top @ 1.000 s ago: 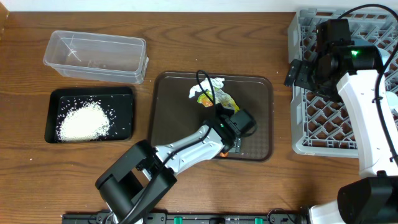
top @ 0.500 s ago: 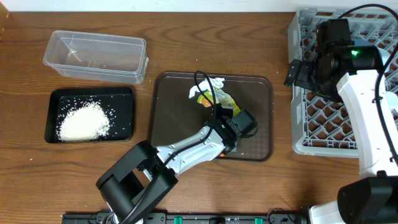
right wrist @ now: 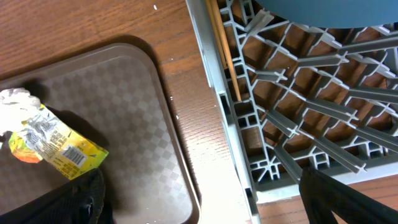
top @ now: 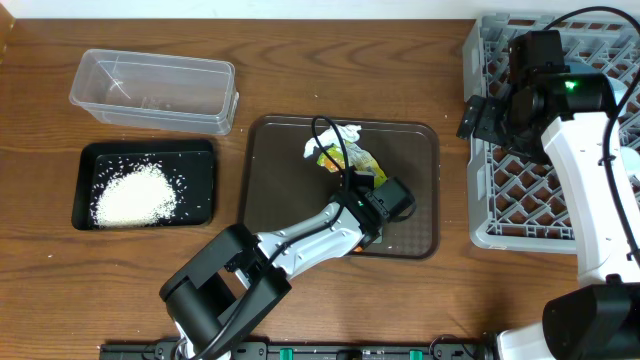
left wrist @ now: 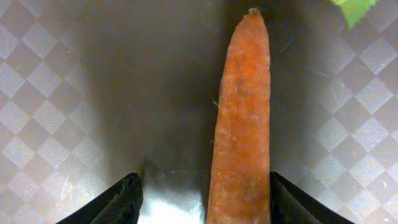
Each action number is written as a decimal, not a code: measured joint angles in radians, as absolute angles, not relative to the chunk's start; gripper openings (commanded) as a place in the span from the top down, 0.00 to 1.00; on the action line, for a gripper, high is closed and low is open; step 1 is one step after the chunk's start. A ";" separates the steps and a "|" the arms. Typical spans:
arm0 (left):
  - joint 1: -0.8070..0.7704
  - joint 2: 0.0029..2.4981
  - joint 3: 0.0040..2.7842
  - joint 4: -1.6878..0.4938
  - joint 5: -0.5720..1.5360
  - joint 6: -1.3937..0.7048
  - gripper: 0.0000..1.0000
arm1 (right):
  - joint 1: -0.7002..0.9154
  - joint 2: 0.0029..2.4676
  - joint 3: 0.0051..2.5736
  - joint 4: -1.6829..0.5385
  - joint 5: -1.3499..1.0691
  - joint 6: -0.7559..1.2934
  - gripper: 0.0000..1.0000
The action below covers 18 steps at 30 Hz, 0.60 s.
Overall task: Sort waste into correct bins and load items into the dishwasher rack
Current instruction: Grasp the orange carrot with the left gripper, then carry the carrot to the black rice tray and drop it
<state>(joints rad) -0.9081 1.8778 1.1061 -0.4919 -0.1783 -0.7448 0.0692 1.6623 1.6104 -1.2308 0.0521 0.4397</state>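
Observation:
An orange carrot (left wrist: 242,124) lies on the brown serving tray (top: 415,150), between the fingers of my left gripper (left wrist: 205,190), which is open around it with the right finger close against it. From overhead the left gripper (top: 373,231) hides most of the carrot. The crumpled white tissue (top: 341,137) and the green-yellow wrapper (top: 357,161) lie on the tray behind it. White rice (top: 130,196) covers part of the black tray (top: 200,160). My right gripper (top: 479,118) is open and empty over the grey rack's (top: 520,190) left edge. Chopsticks (right wrist: 224,56) and the dark blue dish (right wrist: 329,7) sit in the rack.
The clear plastic tub (top: 155,90) stands at the back left, behind the black tray, and holds nothing I can see. A strip of bare wooden table (right wrist: 199,124) separates the brown tray from the rack.
The left arm has shifted very slightly over the carrot. The right arm has not moved.

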 measured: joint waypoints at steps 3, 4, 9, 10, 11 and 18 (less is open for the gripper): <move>-0.908 1.878 1.106 -0.488 -0.176 -0.752 0.44 | 0.069 1.662 1.610 -1.231 0.052 0.440 0.01; -0.909 1.878 1.106 -0.488 -0.173 -0.754 0.47 | 0.069 1.662 1.610 -1.231 0.052 0.440 0.01; -0.911 1.878 1.106 -0.488 -0.167 -0.760 0.59 | 0.069 1.662 1.610 -1.231 0.052 0.440 0.01; -0.911 1.878 1.106 -0.488 -0.167 -0.759 0.60 | 0.069 1.662 1.610 -1.231 0.052 0.440 0.01; -0.911 1.878 1.106 -0.488 -0.167 -0.759 0.63 | 0.069 1.662 1.610 -1.231 0.052 0.440 0.01; -0.896 1.872 1.106 -0.506 -0.163 -0.759 0.70 | 0.069 1.662 1.610 -1.231 0.052 0.440 0.01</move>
<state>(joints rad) -0.8959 1.8721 1.1061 -0.5056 -0.1635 -0.7586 0.0692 1.6623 1.6104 -1.2308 0.0521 0.4397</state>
